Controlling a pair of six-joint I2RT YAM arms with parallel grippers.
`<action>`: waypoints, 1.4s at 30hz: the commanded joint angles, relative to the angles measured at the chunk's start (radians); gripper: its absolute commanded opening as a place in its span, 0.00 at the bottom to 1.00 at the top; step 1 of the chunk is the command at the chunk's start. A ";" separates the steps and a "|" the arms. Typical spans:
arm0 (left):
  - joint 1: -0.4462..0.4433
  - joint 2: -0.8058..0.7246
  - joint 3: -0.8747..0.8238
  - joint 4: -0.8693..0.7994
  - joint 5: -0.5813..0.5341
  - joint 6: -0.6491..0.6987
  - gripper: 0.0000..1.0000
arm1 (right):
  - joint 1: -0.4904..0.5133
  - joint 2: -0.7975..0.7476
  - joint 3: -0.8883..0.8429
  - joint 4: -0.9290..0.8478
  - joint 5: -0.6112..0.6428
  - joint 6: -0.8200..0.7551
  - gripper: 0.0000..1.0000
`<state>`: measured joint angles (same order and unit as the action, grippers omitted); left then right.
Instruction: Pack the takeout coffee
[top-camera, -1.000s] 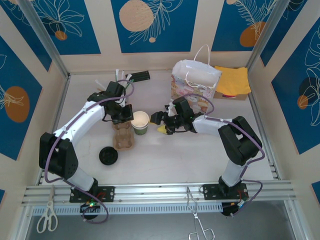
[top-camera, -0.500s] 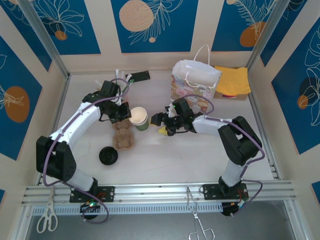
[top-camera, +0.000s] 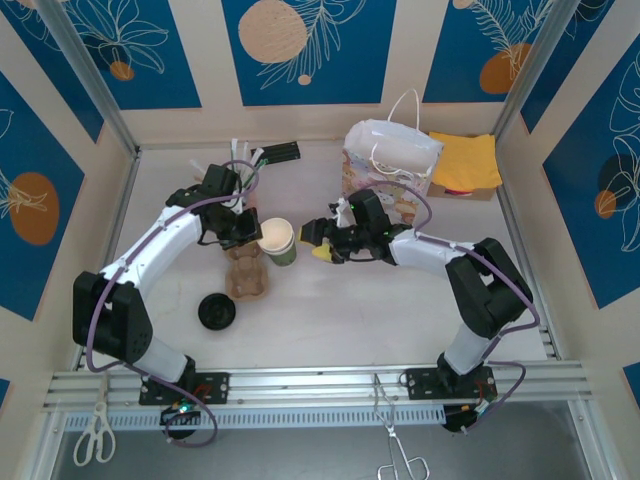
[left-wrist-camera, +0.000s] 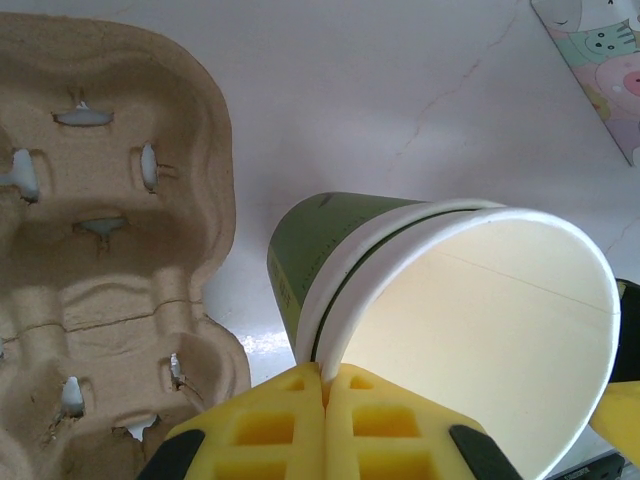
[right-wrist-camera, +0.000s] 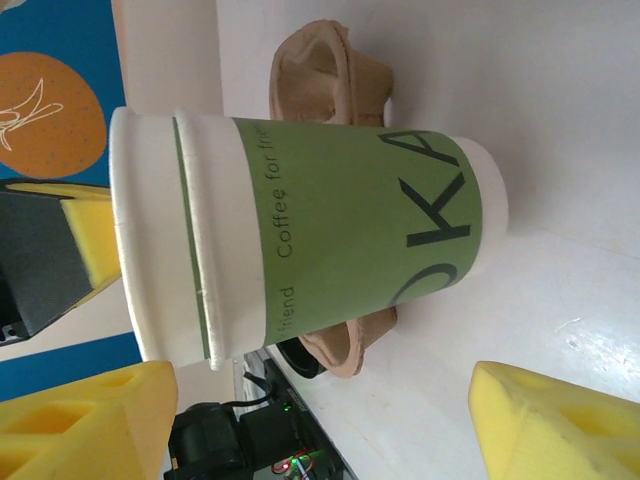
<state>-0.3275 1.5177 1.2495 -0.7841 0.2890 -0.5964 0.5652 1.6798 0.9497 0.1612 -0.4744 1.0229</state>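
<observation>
Left gripper (left-wrist-camera: 325, 400), at the bottom of its wrist view, pinches the rim of a green-sleeved paper coffee cup (left-wrist-camera: 470, 320) between pressed-together yellow pads. In the overhead view the cup is upright at centre left, just beside a brown pulp cup carrier (top-camera: 245, 275). The right gripper (top-camera: 318, 242), jaws spread, faces the cup from the right, near it. A black lid (top-camera: 216, 311) lies at lower left.

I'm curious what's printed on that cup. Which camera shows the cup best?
Right wrist: the cup shows side-on, whole, its green band and lettering clear. Left wrist gives its rim and empty inside, pinched by the left gripper. Top shows its open mouth, small.
</observation>
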 joint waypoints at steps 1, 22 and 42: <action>0.005 -0.004 -0.012 0.009 0.035 -0.012 0.00 | 0.009 0.028 0.024 0.003 -0.032 0.000 0.76; 0.002 0.002 -0.009 0.004 0.033 -0.011 0.00 | 0.000 0.025 0.017 0.021 -0.038 0.014 0.76; -0.002 0.008 0.000 0.021 0.070 -0.029 0.00 | 0.006 0.088 0.029 0.029 -0.057 0.018 0.77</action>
<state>-0.3275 1.5311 1.2331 -0.7696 0.3153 -0.6064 0.5694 1.7432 0.9623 0.1951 -0.5056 1.0344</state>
